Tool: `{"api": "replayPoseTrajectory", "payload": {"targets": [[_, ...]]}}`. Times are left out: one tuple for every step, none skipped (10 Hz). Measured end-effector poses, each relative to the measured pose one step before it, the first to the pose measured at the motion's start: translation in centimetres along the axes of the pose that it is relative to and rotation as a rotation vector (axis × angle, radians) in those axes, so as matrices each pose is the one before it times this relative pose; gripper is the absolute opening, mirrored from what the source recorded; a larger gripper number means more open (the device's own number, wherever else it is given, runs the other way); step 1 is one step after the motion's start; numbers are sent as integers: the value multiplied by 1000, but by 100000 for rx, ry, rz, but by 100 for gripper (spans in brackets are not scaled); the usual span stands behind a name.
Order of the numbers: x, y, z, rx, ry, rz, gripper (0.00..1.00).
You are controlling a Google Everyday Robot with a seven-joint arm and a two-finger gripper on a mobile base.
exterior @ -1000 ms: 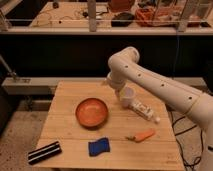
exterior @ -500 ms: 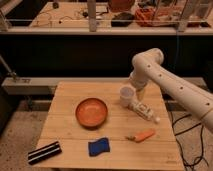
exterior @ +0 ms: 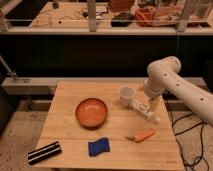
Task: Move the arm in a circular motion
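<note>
The arm is large, white and glossy. It comes in from the right edge, bends at a rounded elbow near the table's back right corner and points down. The gripper hangs from its end well above the table's right side, right of a white cup and over the far end of a white tube. It holds nothing that I can see.
On the wooden table are an orange bowl at the centre, a carrot front right, a blue sponge at the front and a black-and-white striped bar at the front left corner. A railing and a dark shelf run behind.
The arm's elbow and gripper have swung to the right, from above the table's back centre to its right side. The tabletop items have not moved.
</note>
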Motion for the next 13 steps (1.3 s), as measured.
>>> {"api": "replayPoseTrajectory", "payload": {"targets": [[-703, 1679, -516, -167, -286, 541, 80], [-982, 2622, -838, -348, -392, 621, 80], [-939, 1979, -593, -330, -771, 265, 80], [-799, 1216, -396, -215, -828, -234, 80], [-1574, 1803, -428, -571, -1706, -1002, 80], [-1570, 644, -125, -82, -1675, -2425, 80], [-1201, 34, -38, 136, -1273, -2204, 80], [-1943, -649, 98, 220, -2196, -3897, 80], [-2721, -1699, 338, 263, -3130, -6008, 80], [-1847, -1323, 245, -63, -2046, -4822, 80], [-1702, -1176, 186, -914, -1712, -4996, 80], [-2153, -1925, 157, -811, -1877, -6805, 80], [-1748, -2005, 35, -1028, -1355, -6170, 80]]}}
